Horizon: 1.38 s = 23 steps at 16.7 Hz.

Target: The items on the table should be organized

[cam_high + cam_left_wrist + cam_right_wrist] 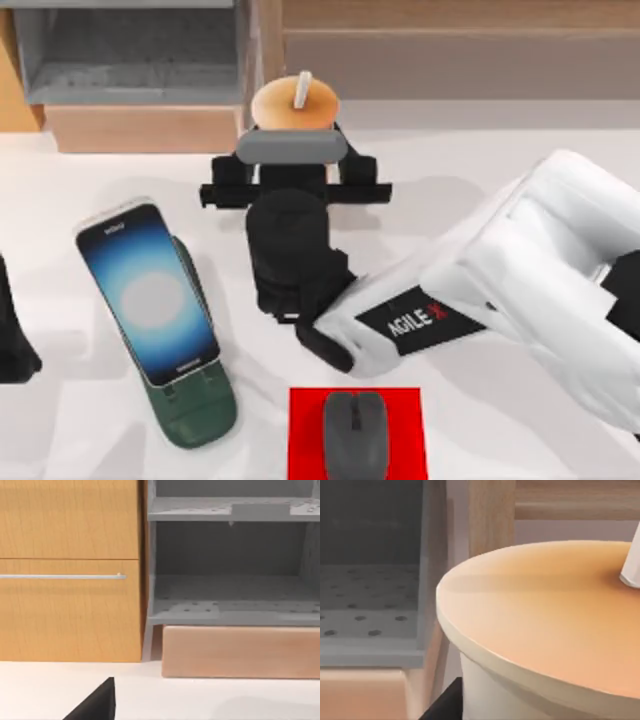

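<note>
Top view: right gripper point(292, 140) clenched around the round, smooth-lidded tan bubble-tea cup point(296, 103).

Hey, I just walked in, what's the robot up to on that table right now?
The right arm is reaching across the table to the bubble-tea cup near the shelf unit at the back, with the right gripper right at the cup. The smartphone leans on the dark green phone stand, screen lit. The computer mouse sits on the red mat at the front. The left arm is parked at the table's left edge.
</note>
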Each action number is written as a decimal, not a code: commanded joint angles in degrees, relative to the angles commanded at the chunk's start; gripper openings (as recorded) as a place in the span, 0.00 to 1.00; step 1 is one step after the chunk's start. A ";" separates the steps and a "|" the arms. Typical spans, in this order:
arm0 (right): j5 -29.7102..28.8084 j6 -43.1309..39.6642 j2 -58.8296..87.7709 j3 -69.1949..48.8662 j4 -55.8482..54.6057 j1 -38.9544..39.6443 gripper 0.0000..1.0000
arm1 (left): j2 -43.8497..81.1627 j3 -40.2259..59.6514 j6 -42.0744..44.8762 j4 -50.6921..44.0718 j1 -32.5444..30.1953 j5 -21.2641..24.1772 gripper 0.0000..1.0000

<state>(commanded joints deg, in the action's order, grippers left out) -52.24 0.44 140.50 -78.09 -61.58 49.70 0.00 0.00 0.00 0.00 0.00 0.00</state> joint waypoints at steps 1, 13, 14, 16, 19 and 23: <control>0.00 0.00 0.00 0.00 0.00 0.00 0.00 | 0.00 0.00 0.00 0.00 0.00 0.00 1.00; 0.02 0.11 -1.09 0.14 0.91 0.17 0.00 | 0.00 0.00 0.00 0.00 0.00 0.00 1.00; 0.02 0.11 -1.36 0.16 1.17 0.17 0.00 | 0.00 0.00 0.00 0.00 0.00 0.00 1.00; 0.02 0.12 -1.70 0.18 1.50 0.19 0.00 | 0.00 0.00 0.00 0.00 0.00 0.00 1.00; 0.03 0.21 -1.42 0.12 1.40 0.18 0.00 | 0.00 0.00 0.00 0.00 0.00 0.00 1.00; -0.42 0.71 -5.39 -1.18 2.78 -0.35 0.00 | 0.00 0.00 0.00 0.00 0.00 0.00 1.00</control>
<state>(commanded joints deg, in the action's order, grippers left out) -52.66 1.15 135.11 -79.27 -58.80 49.35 0.00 0.00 0.00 0.00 0.00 0.00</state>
